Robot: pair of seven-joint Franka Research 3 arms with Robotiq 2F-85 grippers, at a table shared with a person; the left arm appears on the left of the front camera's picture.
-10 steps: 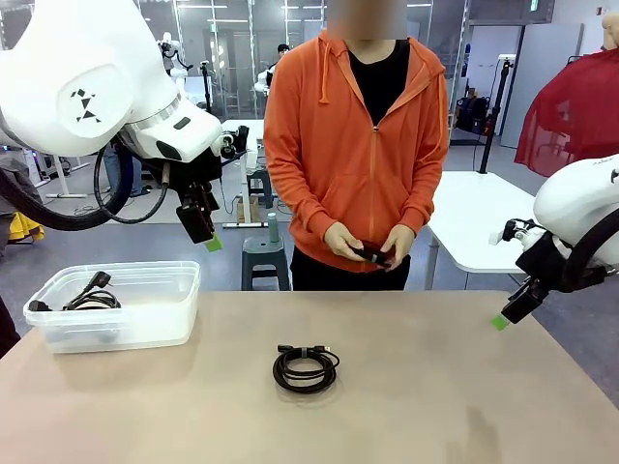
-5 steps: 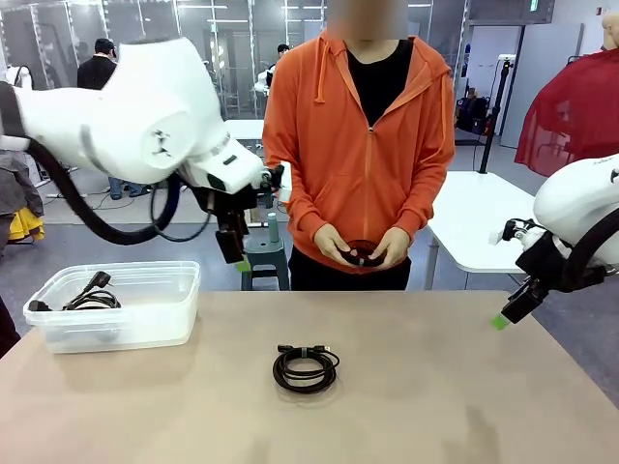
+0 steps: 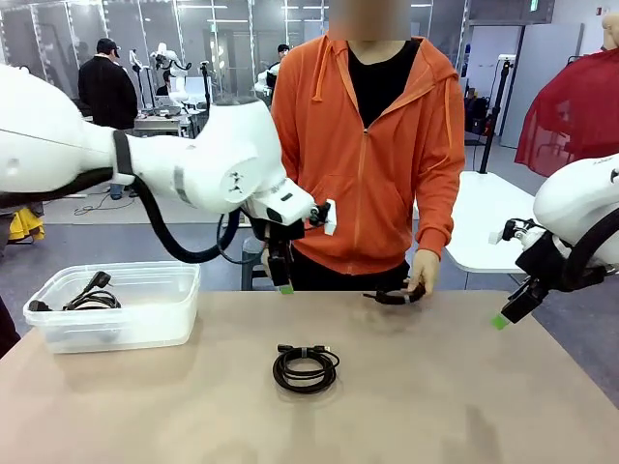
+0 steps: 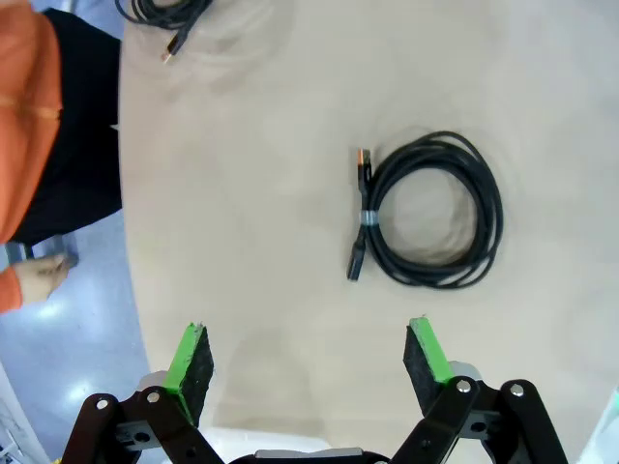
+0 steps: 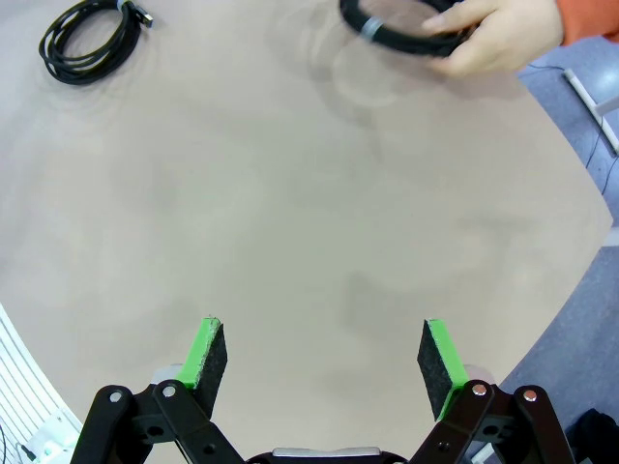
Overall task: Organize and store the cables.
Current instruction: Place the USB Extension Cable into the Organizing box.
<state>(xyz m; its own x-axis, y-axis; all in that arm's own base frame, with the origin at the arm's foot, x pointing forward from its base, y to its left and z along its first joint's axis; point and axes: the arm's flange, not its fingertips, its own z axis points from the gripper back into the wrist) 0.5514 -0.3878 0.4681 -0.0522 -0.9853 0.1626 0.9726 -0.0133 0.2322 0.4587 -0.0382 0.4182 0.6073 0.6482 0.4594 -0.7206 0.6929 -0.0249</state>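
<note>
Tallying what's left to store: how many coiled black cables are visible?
3: a coiled black cable lying mid-table, a second cable in the person's hand, a third cable inside the clear plastic bin; more may hide there.

A white table is standing on the grey floor. Glass walls are shining far at the back.

Black cable coiled on plain beige table, orange hoodie far side, bright green pads on the left gripper.
</note>
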